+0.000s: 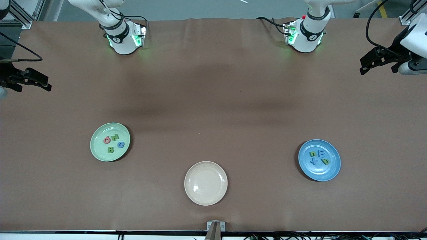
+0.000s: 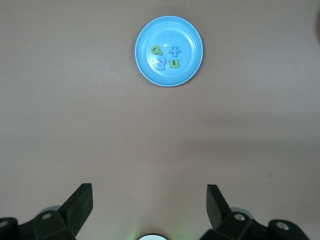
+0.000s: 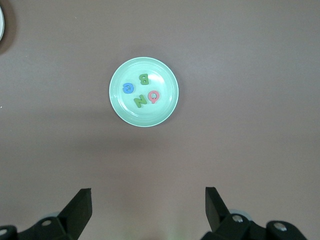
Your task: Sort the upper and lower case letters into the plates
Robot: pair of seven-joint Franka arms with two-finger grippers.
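Note:
The mint green plate (image 1: 96, 151) lies toward the right arm's end and holds a red Q (image 1: 107, 140), green N (image 1: 115, 137), blue G (image 1: 121, 144) and green B (image 1: 110, 150). The blue plate (image 1: 320, 176) lies toward the left arm's end with a green n (image 1: 313, 154), blue m (image 1: 321, 153), blue t (image 1: 314, 161) and green p-like letter (image 1: 325, 161). My right gripper (image 1: 45, 83) (image 3: 148, 195) hangs open and empty over its end of the table, the green plate (image 3: 125, 112) in its wrist view. My left gripper (image 1: 363, 66) (image 2: 149, 192) is likewise open and empty, with the blue plate (image 2: 187, 35) in its view.
A cream-beige plate (image 1: 205, 183) with nothing on it sits between the two plates, nearer the front camera. Brown cloth covers the table. The arm bases (image 1: 123, 36) (image 1: 305, 35) stand along the edge farthest from the front camera.

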